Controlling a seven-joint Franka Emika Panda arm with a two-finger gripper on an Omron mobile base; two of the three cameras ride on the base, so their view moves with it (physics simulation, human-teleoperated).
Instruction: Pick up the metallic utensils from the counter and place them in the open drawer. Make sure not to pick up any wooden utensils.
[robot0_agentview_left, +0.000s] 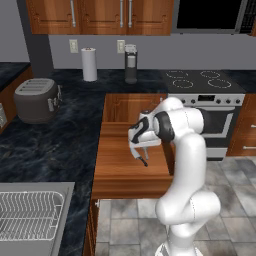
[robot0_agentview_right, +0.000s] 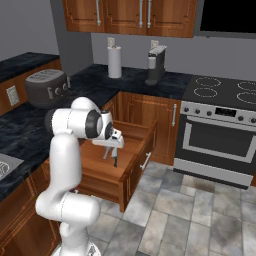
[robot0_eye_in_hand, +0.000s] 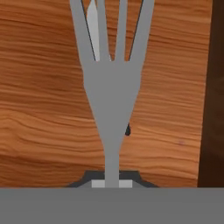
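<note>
My gripper (robot0_agentview_left: 142, 159) (robot0_agentview_right: 114, 158) hangs low over the open drawer (robot0_agentview_left: 117, 167) (robot0_agentview_right: 97, 162), pointing down at its wooden floor (robot0_eye_in_hand: 43, 109). It is shut on the handle of a grey metal fork (robot0_eye_in_hand: 111, 87), one of the metallic utensils. In the hand view the fork's tines point away from the hand, over the drawer bottom. A pale grey sliver (robot0_eye_in_hand: 92, 26) shows behind the tines; I cannot tell what it is. The dark marbled counter (robot0_agentview_left: 60, 140) (robot0_agentview_right: 20, 130) lies to the left of the drawer. The wooden utensils are out of view.
A grey toaster (robot0_agentview_left: 36, 100) (robot0_agentview_right: 47, 87) sits on the counter to the left. A paper towel roll (robot0_agentview_left: 89, 64) and a coffee machine (robot0_agentview_left: 131, 63) stand at the back. The stove (robot0_agentview_left: 205, 82) is to the right and a dish rack (robot0_agentview_left: 30, 215) at the lower left.
</note>
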